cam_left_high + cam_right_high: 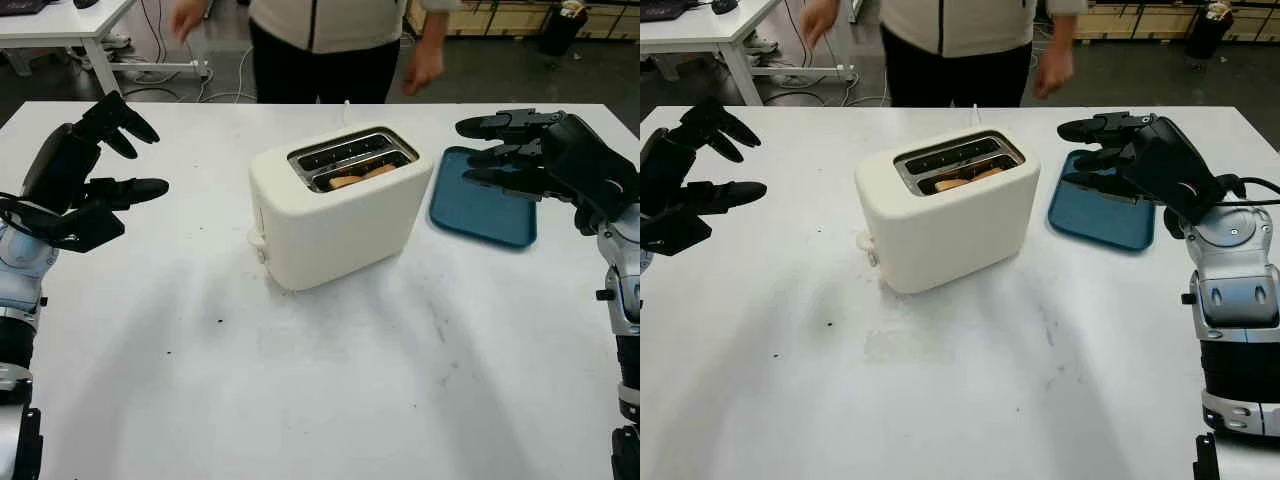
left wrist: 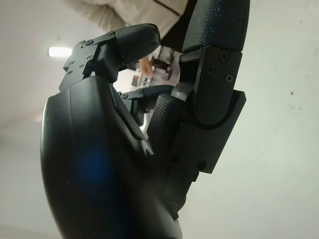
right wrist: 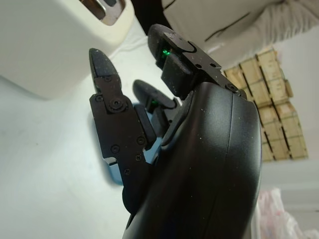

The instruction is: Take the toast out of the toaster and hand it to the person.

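Observation:
A cream two-slot toaster (image 1: 335, 208) stands in the middle of the white table (image 1: 300, 400). A brown slice of toast (image 1: 362, 176) sits low in its nearer slot; the far slot looks dark. My left hand (image 1: 120, 160) hovers open at the far left, well clear of the toaster. My right hand (image 1: 500, 150) hangs open above the blue tray (image 1: 484, 212), just right of the toaster, holding nothing. The right wrist view has the toaster's corner (image 3: 55, 45) beyond the fingertips. A person (image 1: 320, 45) stands behind the table's far edge with both hands down.
The flat blue tray lies to the right of the toaster, partly under my right hand. Another white table (image 1: 60, 25) stands at the back left. Stacked crates (image 1: 1140, 18) line the back right. Small dark specks mark the tabletop in front.

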Controlling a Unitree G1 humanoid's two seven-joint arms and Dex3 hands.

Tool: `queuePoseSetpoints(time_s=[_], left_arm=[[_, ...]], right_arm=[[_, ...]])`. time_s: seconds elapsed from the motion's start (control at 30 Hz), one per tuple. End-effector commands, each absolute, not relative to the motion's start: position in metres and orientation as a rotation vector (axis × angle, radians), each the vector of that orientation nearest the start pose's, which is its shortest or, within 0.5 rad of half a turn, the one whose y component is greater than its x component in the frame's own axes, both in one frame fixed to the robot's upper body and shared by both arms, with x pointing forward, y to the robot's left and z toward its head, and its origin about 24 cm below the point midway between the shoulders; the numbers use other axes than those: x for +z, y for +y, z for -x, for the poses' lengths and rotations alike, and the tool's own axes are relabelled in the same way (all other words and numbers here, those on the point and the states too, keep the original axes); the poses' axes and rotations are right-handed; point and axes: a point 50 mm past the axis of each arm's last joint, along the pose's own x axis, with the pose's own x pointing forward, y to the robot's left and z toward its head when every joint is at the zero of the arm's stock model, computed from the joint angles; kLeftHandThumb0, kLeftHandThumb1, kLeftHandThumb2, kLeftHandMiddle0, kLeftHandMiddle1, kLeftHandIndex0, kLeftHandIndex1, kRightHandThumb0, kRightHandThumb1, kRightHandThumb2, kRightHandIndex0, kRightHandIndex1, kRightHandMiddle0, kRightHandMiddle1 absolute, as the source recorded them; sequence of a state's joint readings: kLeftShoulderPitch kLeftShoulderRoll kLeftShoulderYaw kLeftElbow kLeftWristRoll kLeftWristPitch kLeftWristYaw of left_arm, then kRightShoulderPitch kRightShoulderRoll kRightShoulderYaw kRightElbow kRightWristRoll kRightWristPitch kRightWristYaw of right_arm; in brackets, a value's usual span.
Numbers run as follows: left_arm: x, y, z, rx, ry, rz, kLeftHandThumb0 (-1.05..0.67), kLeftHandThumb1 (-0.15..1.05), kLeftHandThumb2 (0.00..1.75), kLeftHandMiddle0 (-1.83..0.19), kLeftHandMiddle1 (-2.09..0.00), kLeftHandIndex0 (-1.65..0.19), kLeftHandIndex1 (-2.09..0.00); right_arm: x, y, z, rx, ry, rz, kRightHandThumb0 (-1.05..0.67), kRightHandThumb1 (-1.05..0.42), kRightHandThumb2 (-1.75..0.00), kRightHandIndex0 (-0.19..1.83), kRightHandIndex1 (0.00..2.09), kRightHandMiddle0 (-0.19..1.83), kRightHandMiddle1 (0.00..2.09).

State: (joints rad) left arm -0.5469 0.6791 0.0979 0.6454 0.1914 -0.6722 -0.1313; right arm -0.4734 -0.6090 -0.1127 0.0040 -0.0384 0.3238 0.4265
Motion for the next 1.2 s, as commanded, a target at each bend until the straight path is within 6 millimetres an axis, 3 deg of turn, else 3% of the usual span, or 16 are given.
queuePoseSetpoints(time_s=[0.0, 0.93, 1.17], left_arm=[[0.1735, 0.2810, -0.3228, -0.061, -0.524, -0.835, -1.05, 0.92, 0.28, -0.30, -1.62, -0.20, -1.55], [0.1741, 0.2782, -0.3252, -0.073, -0.516, -0.834, -1.05, 0.92, 0.29, -0.32, -1.59, -0.23, -1.54], [0.1704, 0.2788, -0.3248, -0.077, -0.479, -0.798, -1.05, 0.92, 0.20, -0.36, -1.55, -0.26, -1.51]], right_arm=[[0.1920, -0.2442, -0.3184, 0.189, -0.097, 0.588, -0.28, -0.84, 0.00, 0.51, 0.64, 0.73, 0.00], [0.1929, -0.2432, -0.3186, 0.195, -0.106, 0.601, -0.27, -0.84, 0.00, 0.52, 0.62, 0.73, 0.00], [0.1922, -0.2428, -0.3187, 0.192, -0.102, 0.592, -0.27, -0.84, 0.00, 0.51, 0.62, 0.72, 0.00]])
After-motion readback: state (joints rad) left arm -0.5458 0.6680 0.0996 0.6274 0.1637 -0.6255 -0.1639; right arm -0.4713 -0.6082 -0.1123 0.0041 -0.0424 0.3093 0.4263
